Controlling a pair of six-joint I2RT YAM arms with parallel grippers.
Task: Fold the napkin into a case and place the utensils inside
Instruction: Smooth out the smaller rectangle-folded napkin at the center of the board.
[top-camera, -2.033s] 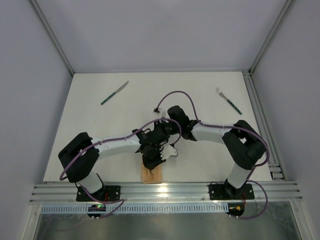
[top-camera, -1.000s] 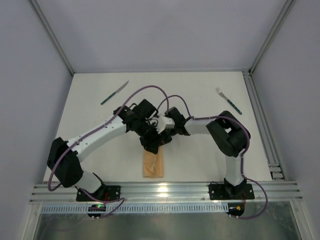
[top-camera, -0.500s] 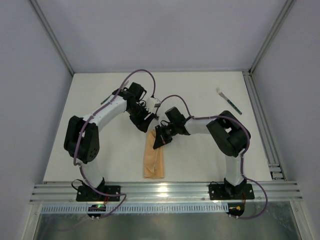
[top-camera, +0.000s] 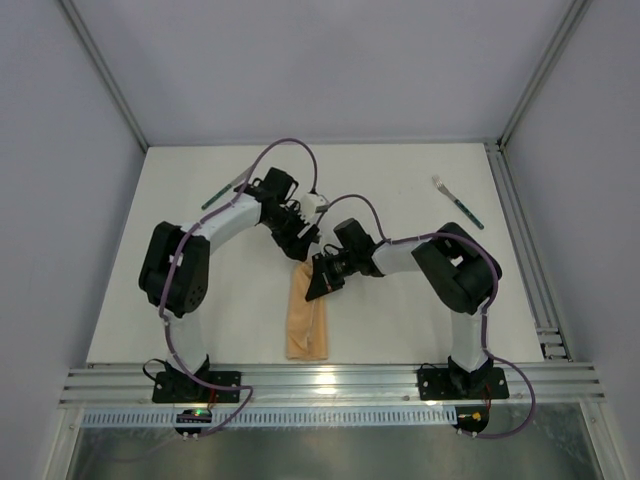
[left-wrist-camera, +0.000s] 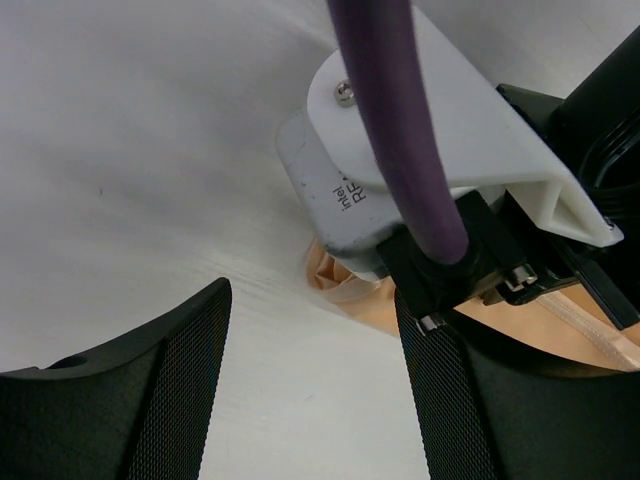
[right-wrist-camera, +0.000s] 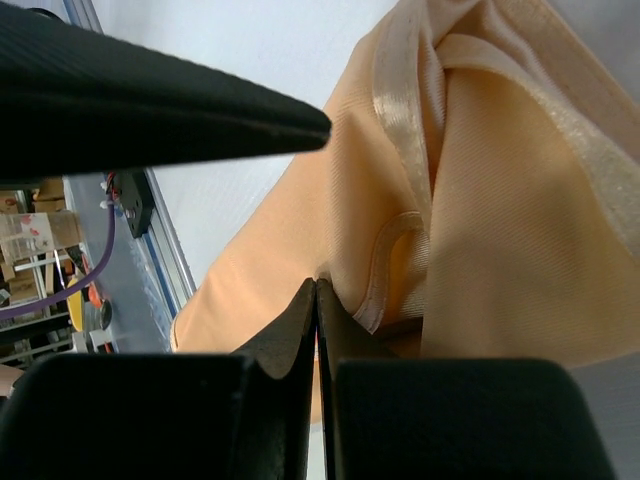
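Over the last 2 s the 2 arms are un-bunching. They were crowding over a short stub of cloth near the bases, and now the napkin (top-camera: 307, 325) is lying as 1 long narrow strip. It is running from under the right pincer (right-wrist-camera: 322, 205) back toward the near edge of the table (top-camera: 420, 300), so the case shape is looking done.

The left pincer (left-wrist-camera: 311, 295) is swinging off to the far side and is hanging empty, jaws wide apart. The napkin's far tip and the right arm's wrist camera (left-wrist-camera: 340, 210) are showing just ahead of it. The knife (top-camera: 218, 194) is lying near, beyond it to the left, untouched and partly hidden by the arm. The fork (top-camera: 458, 202) is lying well apart from the right pincer, out to its far right.

The right pincer is staying at the strip's far end, jaws shut, with the folded layers sitting at their tips. Its lower finger is touching the hem, but the wrist view is too close to say whether it is tucked into the fold or only pressing on top.

Folding is probably ending and loading is starting. The left is likely going for the knife while the right is minding the mouth. 0 of 2 utensils are inside yet.
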